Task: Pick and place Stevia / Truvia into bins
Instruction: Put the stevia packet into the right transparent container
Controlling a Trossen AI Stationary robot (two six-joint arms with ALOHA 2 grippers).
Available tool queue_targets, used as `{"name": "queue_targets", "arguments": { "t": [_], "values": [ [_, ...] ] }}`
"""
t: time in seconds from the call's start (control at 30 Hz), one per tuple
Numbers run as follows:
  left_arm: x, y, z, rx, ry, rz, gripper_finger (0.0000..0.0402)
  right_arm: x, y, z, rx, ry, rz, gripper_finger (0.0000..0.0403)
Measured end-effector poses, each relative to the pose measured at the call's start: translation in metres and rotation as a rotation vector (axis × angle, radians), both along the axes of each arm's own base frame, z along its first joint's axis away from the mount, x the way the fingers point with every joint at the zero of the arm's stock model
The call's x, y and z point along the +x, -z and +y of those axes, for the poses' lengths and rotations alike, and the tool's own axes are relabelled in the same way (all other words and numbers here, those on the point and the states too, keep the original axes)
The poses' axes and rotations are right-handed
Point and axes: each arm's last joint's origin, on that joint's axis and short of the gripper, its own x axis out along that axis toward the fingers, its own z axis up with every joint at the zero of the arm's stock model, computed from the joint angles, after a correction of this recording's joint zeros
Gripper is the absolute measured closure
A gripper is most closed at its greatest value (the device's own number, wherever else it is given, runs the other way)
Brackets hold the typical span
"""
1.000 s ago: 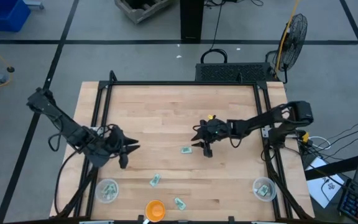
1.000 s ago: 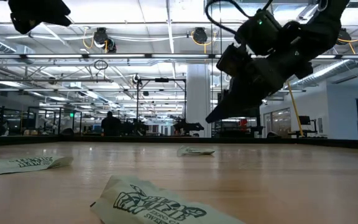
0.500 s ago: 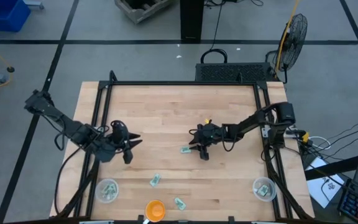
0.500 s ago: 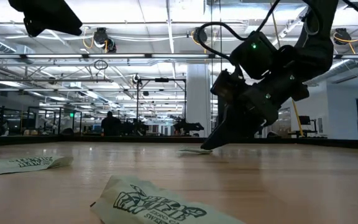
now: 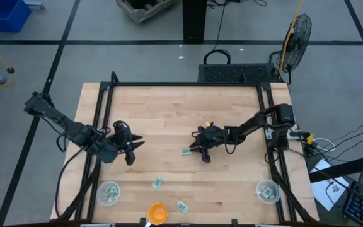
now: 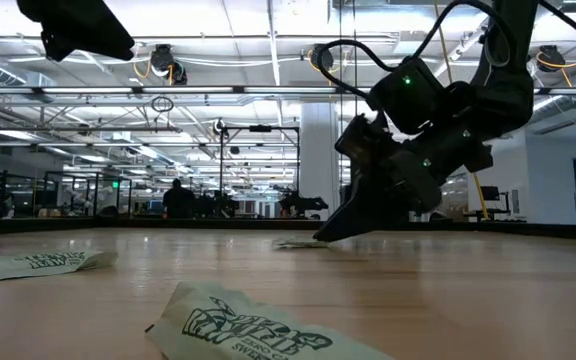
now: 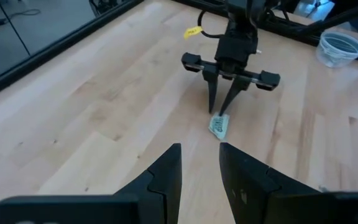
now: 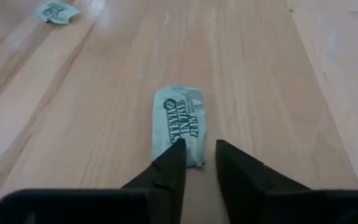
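One pale green Stevia sachet (image 5: 186, 152) lies flat on the wooden table near its middle. My right gripper (image 5: 200, 153) is down at the end of it that faces the table's right, fingers a little apart; its wrist view shows the sachet (image 8: 179, 124) just ahead of the fingertips. My left gripper (image 5: 132, 149) hovers open over the left part of the table and holds nothing. Two more sachets (image 5: 157, 182) (image 5: 181, 205) lie flat near the near edge. The two clear cups (image 5: 109, 192) (image 5: 268, 191) stand in the near corners. My right gripper comes at the sachet slanting down from the table's right. One fingertip (image 8: 178, 148) is on the sachet's near short end (image 8: 188, 158); the other (image 8: 224, 149) is beside it over bare wood. The sachet lies flat on the table, not pinched.
An orange bowl (image 5: 157, 212) sits at the near edge between the cups. A black frame rail (image 5: 184, 84) runs round the table. The low view shows two sachets (image 6: 48, 262) (image 6: 268, 325) close to the camera. Bare wood lies across the far half.
My right gripper has moved toward the table's left and down, from above the table to the sachet's right end. My left gripper has shifted a little toward the far edge and then kept still.
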Motion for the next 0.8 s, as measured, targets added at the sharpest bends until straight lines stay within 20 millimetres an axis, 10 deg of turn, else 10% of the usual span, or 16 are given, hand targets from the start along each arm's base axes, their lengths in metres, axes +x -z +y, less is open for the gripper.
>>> {"name": "queue_targets", "arguments": {
  "t": [0.4, 0.8],
  "values": [
    [0.000, 0.000, 0.000, -0.011, 0.008, 0.004, 0.0289, 0.000, -0.015, 0.000, -0.085, -0.045, -0.054, 0.0394],
    [0.000, 0.000, -0.001, -0.018, 0.013, 0.006, 0.0289, -0.065, -0.111, 0.046, -0.140, -0.006, 0.067, 0.0401]
  ]
}}
